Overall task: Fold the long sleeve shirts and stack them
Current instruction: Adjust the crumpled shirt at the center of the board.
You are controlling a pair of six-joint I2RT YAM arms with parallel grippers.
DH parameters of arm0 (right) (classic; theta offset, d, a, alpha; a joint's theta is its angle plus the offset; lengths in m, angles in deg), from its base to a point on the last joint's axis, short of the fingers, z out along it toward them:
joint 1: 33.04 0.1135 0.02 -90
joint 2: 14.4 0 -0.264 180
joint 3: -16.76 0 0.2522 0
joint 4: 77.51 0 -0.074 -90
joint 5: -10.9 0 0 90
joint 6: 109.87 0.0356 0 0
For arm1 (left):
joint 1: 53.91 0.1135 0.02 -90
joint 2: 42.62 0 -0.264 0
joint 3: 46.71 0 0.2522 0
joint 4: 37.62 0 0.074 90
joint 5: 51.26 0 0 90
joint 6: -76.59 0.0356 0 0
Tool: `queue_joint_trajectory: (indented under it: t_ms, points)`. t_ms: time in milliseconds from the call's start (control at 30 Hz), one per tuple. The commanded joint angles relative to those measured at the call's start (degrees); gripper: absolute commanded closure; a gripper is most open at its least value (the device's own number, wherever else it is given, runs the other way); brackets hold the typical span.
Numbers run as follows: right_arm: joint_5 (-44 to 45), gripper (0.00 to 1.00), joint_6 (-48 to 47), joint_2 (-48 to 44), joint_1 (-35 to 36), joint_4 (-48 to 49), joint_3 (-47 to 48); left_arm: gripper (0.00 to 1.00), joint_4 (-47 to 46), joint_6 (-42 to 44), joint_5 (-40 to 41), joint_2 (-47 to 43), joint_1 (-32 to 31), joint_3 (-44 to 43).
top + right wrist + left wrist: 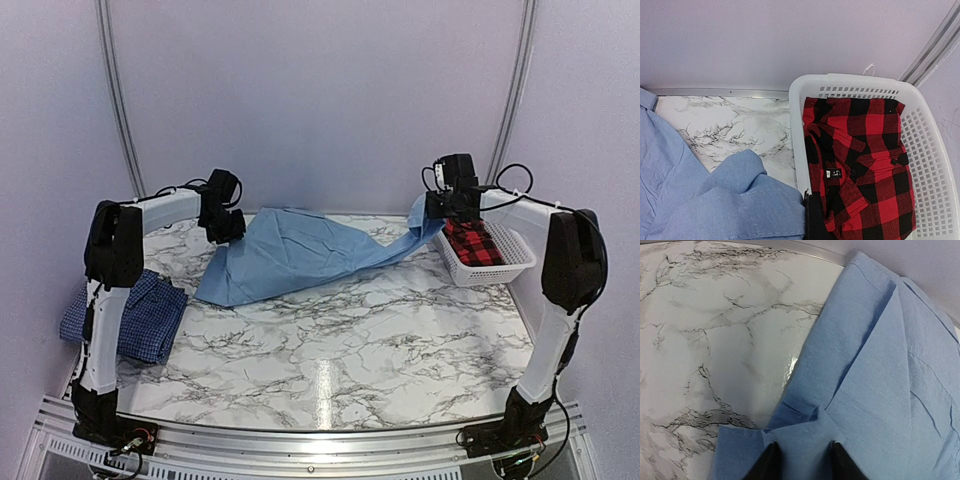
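Nearest, my left gripper point(802, 462) is closing on the light blue shirt point(290, 255), my right gripper point(440, 212) clamps its far-right end — I'd lower both evenly, cloth taut, clear of the basket point(505, 268).

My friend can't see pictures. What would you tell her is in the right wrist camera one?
A red-and-black checked shirt lies in a white plastic basket on the right. A crumpled light blue shirt fills the lower left, with a white marble table and a plain wall behind it.
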Motion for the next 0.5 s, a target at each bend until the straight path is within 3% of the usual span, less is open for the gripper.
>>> queue_joint_trajectory:
  t_ms: [0,100,267,467]
  points:
    - [-1.22,1.0,0.92,-0.96,-0.34,1.74,-0.49,0.81,-0.1,-0.38,-1.33,-3.33,-0.69,2.21]
    - [-0.98,1.0,0.58,-0.77,-0.34,1.93,-0.39,1.0,-1.66,-0.54,-2.69,-7.33,-1.94,5.25]
    - [0.19,1.0,-0.35,1.71,-0.33,1.56,2.62,1.0,-7.34,-1.72,-3.44,-20.73,-8.95,18.85]
    - [1.04,1.0,-0.48,8.43,-0.6,0.34,11.64,1.0,-16.53,-7.56,-4.39,-34.31,-24.47,38.04]
